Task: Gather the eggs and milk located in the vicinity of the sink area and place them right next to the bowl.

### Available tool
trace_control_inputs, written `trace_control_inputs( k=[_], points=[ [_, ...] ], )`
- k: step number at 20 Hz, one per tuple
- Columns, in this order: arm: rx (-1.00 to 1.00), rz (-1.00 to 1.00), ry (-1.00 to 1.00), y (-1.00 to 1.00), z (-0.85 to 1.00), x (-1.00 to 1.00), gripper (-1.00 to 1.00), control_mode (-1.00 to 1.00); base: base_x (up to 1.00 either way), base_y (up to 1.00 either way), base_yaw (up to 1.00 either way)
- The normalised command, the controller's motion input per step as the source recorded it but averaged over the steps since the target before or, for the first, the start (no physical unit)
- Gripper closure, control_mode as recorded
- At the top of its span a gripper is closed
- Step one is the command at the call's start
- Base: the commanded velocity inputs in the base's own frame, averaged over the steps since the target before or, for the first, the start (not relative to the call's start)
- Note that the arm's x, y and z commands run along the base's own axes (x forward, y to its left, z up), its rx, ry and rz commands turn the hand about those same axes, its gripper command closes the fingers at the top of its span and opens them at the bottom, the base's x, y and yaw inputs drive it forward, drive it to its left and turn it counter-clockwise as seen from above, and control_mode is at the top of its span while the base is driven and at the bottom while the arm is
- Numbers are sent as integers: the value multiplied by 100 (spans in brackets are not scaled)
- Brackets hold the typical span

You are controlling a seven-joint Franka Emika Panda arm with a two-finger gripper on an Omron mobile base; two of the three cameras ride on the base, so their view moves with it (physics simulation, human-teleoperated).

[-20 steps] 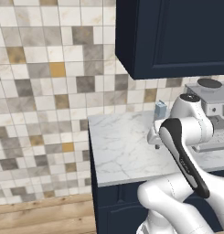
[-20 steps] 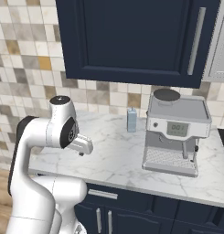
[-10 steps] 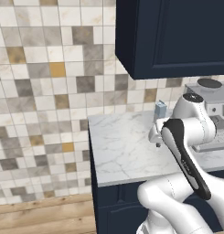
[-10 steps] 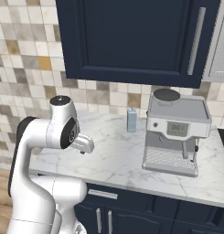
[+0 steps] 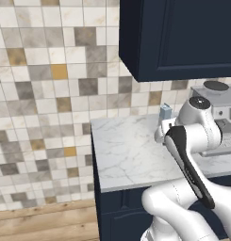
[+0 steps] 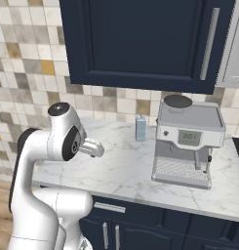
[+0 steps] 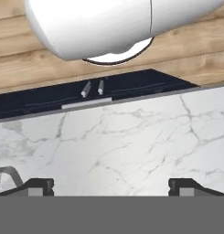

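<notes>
1. The milk carton [image 6: 140, 128] stands upright at the far edge of the marble surface [image 6: 126, 166], against the tiled wall and just left of the coffee machine [image 6: 188, 141]; in the left base view the carton [image 5: 165, 112] peeks out behind the arm's hand.
2. The fingers [image 7: 38, 185] are spread wide and hold nothing, with bare marble between them in the hand view.
3. The hand looks toward the near edge of the surface and the cabinet handles [image 7: 93, 88], so it appears to face away from the carton; a reach from this pose would likely need only a short move.
4. Risk: a wide swing could sweep the forearm into the carton and topple it, since it is tall and narrow.
5. Risk: the carton stands near the machine, so one finger could catch the machine's side during the approach.
6. No egg, sink or bowl can be made out here; misjudging where they lie could send the carton to the wrong spot.
</notes>
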Motion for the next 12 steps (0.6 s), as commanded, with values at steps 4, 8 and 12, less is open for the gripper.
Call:
trace_control_inputs(
  k=[4,8,12],
  points=[
    [-26,0,-9,-35,23,13,-100,-100,0,0,0],
    [-14,-1,-10,-25,12,15,-100,-100,0,0,0],
    [0,-1,-17,-13,-20,29,-100,-100,0,0,0]
  ],
)
